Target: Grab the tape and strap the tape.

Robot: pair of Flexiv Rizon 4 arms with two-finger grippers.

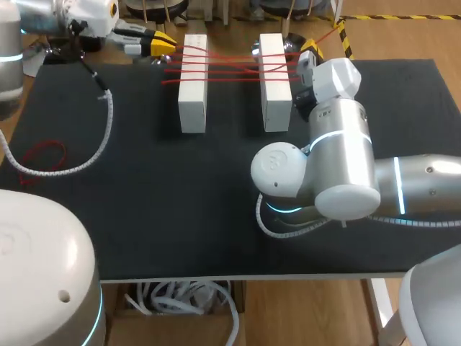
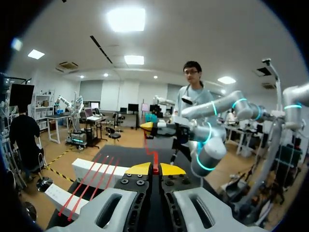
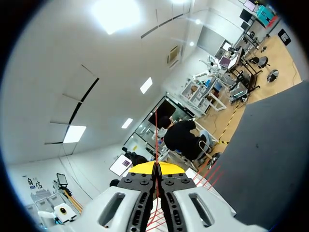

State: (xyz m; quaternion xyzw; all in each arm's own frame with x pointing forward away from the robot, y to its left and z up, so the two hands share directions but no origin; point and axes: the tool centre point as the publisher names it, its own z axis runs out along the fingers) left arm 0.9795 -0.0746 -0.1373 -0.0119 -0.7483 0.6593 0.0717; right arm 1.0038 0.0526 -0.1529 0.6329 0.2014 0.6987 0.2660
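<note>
Two white blocks (image 1: 193,90) (image 1: 275,90) stand side by side at the back of the black table (image 1: 166,209). Red tape (image 1: 234,66) runs across both in several strands. My left gripper (image 1: 164,45) sits just left of the left block, shut on the tape's end. My right gripper (image 1: 311,47) is at the right block's far corner, shut on the other end. In the left wrist view the tape (image 2: 153,157) leaves the left gripper (image 2: 154,169) toward the right arm, with the blocks (image 2: 96,170) beside it. In the right wrist view a thin tape (image 3: 156,137) runs out from the shut right gripper (image 3: 156,168).
A loose loop of red tape (image 1: 43,155) lies on the table's left side, near a white spiral-wrapped cable (image 1: 101,137). My right arm's bulky elbow (image 1: 324,173) hangs over the table's right middle.
</note>
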